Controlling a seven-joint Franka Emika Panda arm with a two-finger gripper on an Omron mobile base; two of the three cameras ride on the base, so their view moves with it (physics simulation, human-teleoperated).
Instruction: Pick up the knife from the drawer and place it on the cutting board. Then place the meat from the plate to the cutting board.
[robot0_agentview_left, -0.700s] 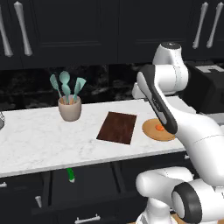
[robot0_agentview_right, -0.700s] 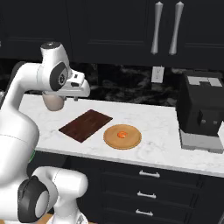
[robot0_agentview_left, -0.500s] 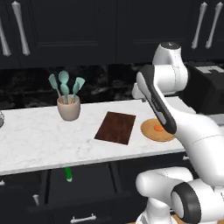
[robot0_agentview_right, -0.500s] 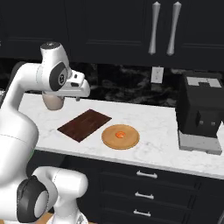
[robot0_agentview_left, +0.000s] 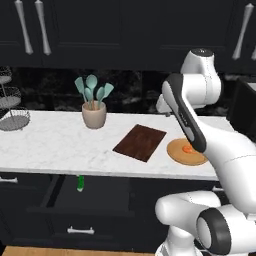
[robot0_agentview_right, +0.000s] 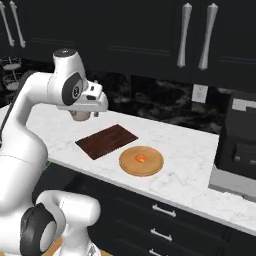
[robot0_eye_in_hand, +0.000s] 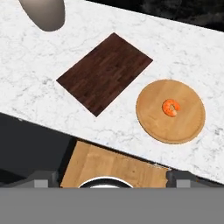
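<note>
Nothing on the counter has shifted; only the cameras have slid. Gripper hovers spread wide, empty. Knife sits at the drawer's back edge, tucked under the counter lip, so reaching in could clip it.

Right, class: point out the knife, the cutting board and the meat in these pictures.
knife (robot0_agentview_left: 79, 183): left base view, green handle, in the open drawer.
cutting board (robot0_eye_in_hand: 105, 73): hand view, middle of its top face.
meat (robot0_agentview_right: 141, 158): right base view, centre of the lump.

Whole view shifted slightly sideways; base motion, things unmoved.
</note>
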